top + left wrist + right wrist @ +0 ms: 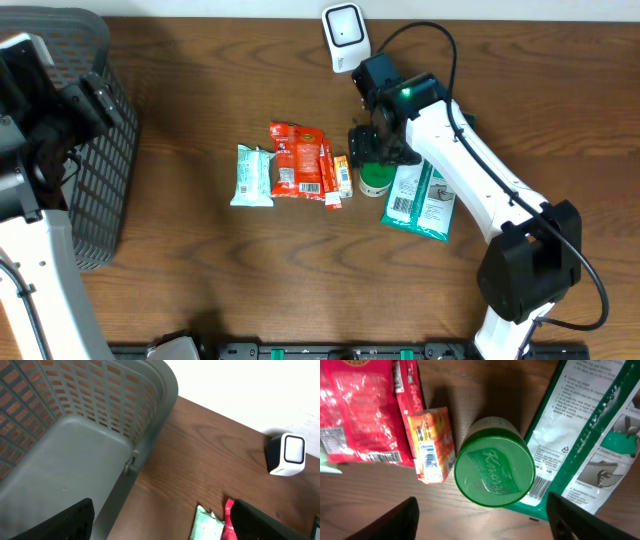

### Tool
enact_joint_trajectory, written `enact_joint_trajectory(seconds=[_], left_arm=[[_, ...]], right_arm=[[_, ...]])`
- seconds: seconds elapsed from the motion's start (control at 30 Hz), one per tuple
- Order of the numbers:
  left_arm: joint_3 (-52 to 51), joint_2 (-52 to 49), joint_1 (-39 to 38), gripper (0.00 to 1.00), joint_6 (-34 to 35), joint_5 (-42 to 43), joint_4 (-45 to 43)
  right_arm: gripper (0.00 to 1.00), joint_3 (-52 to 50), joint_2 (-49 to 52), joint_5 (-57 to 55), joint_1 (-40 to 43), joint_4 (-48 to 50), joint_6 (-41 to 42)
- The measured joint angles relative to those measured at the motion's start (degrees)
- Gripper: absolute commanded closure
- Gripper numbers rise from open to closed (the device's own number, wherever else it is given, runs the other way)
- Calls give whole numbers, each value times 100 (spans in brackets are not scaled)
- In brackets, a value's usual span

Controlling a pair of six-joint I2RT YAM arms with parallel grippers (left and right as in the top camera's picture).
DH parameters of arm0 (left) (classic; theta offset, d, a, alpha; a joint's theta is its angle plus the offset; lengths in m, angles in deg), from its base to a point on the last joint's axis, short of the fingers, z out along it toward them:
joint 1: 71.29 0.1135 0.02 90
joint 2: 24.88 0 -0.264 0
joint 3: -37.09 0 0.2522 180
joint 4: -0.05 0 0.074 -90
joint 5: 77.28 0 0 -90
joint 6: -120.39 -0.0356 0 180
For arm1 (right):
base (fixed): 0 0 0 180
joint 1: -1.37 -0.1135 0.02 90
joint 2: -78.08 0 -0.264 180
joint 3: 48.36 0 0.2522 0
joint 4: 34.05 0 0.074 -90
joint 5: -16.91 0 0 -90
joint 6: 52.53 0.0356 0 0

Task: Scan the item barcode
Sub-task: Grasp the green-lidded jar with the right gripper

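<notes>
A white barcode scanner [345, 36] stands at the back of the table, also visible in the left wrist view [286, 455]. The items lie in a row mid-table: a pale green packet [253, 175], a red packet [297, 160], a small orange box [343, 175], a green-lidded jar [377, 180] and a green-and-white pouch [420, 200]. My right gripper [373, 150] hovers over the jar [495, 475], open, fingers [390, 522] wide apart and holding nothing. The orange box [434, 445] shows a barcode on its end. My left gripper [160, 527] is open over the basket's edge.
A grey mesh basket [100, 150] stands at the table's left edge, its inside [75, 445] showing nothing in the left wrist view. A thin red stick pack [328, 175] lies between the red packet and the orange box. The pouch [580, 445] touches the jar's right side.
</notes>
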Motion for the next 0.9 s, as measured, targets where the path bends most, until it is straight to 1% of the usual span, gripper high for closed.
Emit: enact_joint_trajectory(seconds=[0.17,0.43,0.53,0.77,0.83,0.9], left_arm=[[2,0,0,13,0,0,2],[2,0,0,13,0,0,2],[2,0,0,13,0,0,2],[2,0,0,13,0,0,9],[2,0,0,13,0,0,13],[0,0,0,13,0,0,15]], right_arm=[[19,-92,0,-63,0,111,645],[18,-544,0,-85,0,516,1036],[19,-717,0,-85,0,675,1126],[25,-1165,0,-90,0,1038,1325],[29,-1176,0,-90,0,1051,1342],[36,-1176,0,-90,0,1084,1364]])
